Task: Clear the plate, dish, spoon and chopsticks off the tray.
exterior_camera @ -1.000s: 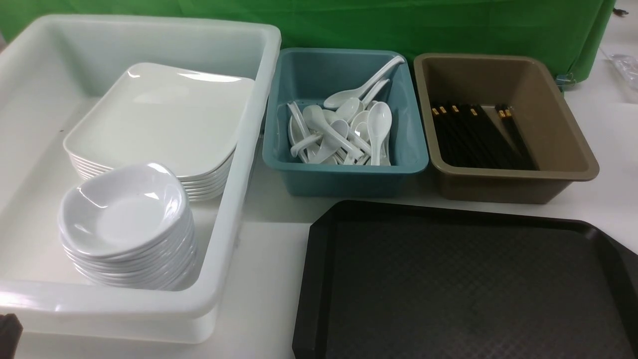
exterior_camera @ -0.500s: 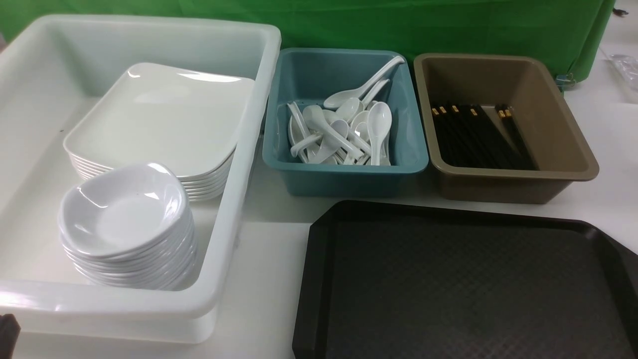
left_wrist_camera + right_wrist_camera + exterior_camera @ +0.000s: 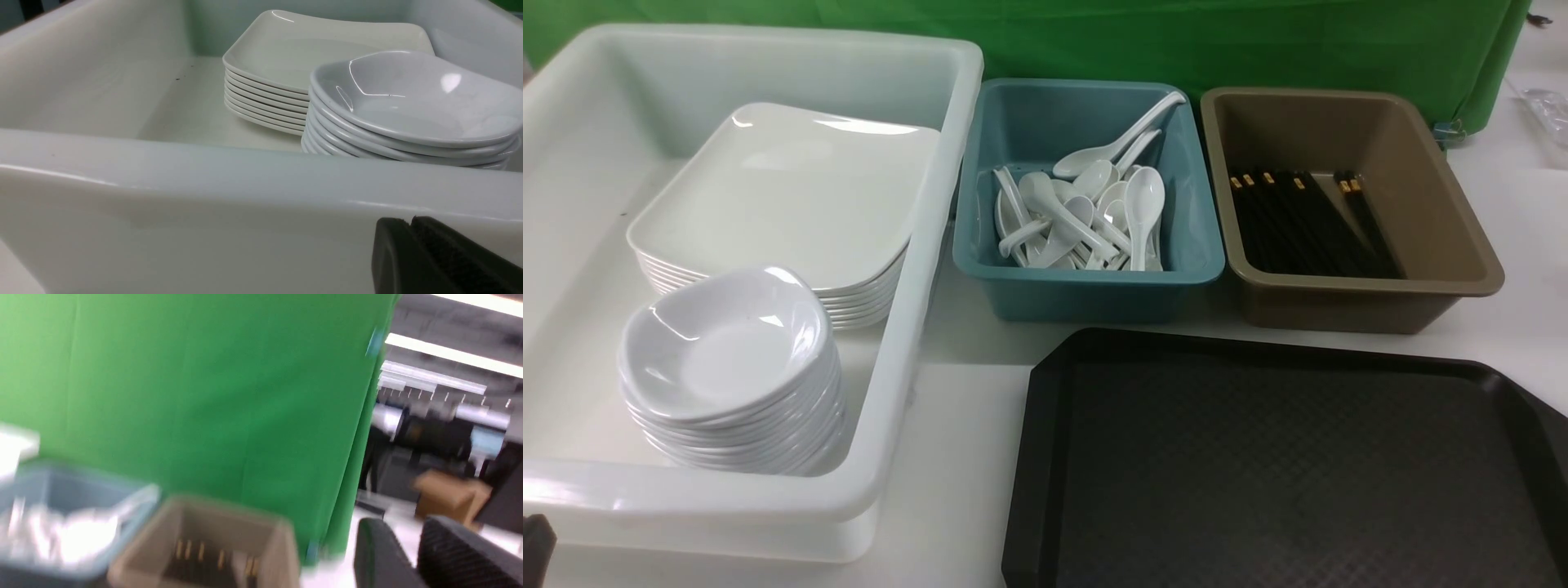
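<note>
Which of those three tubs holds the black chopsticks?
The brown tub, rightmost; the teal tub holds spoons, the white tub crockery.

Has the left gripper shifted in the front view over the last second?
Yes, slightly. The left gripper has shifted a little toward the frame's left edge, judged against the white tub beside it, which has not moved.

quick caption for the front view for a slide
Bare black tray near a white tub of stacked plates, a teal tub of spoons and a brown tub of chopsticks.
</note>
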Robot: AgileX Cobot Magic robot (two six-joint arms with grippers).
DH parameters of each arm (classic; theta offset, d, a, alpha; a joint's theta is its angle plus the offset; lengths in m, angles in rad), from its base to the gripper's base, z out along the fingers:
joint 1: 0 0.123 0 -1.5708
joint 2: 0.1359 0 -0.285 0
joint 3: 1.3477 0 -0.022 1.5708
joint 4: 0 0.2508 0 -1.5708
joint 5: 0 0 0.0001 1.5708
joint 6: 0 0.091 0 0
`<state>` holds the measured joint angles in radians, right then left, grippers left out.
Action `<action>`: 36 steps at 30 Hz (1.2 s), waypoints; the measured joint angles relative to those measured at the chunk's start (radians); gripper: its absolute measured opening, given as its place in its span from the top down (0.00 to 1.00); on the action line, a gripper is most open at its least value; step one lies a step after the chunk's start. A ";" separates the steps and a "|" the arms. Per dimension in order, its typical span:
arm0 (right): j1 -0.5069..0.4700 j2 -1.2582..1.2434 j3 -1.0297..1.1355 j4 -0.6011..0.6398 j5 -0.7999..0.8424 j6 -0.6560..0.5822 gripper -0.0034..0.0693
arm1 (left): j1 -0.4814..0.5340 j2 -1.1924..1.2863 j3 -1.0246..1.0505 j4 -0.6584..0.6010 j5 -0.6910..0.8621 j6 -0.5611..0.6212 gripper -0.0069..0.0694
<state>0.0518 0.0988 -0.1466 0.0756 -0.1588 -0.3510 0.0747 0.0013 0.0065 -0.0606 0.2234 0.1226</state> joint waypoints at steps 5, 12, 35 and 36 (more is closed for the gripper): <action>-0.032 -0.078 0.148 -0.046 0.181 0.085 0.67 | 0.000 0.000 0.000 0.000 0.000 0.000 0.89; -0.054 -0.097 0.155 -0.120 0.385 0.212 0.64 | 0.000 0.000 0.000 0.010 0.002 0.000 0.89; -0.029 -0.098 0.155 -0.125 0.391 0.261 0.63 | 0.000 0.000 0.000 0.015 0.002 -0.001 0.89; -0.029 -0.098 0.155 -0.125 0.391 0.261 0.63 | 0.000 0.000 0.000 0.015 0.002 -0.001 0.89</action>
<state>0.0224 0.0011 0.0083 -0.0490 0.2325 -0.0898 0.0747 0.0010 0.0065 -0.0455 0.2259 0.1216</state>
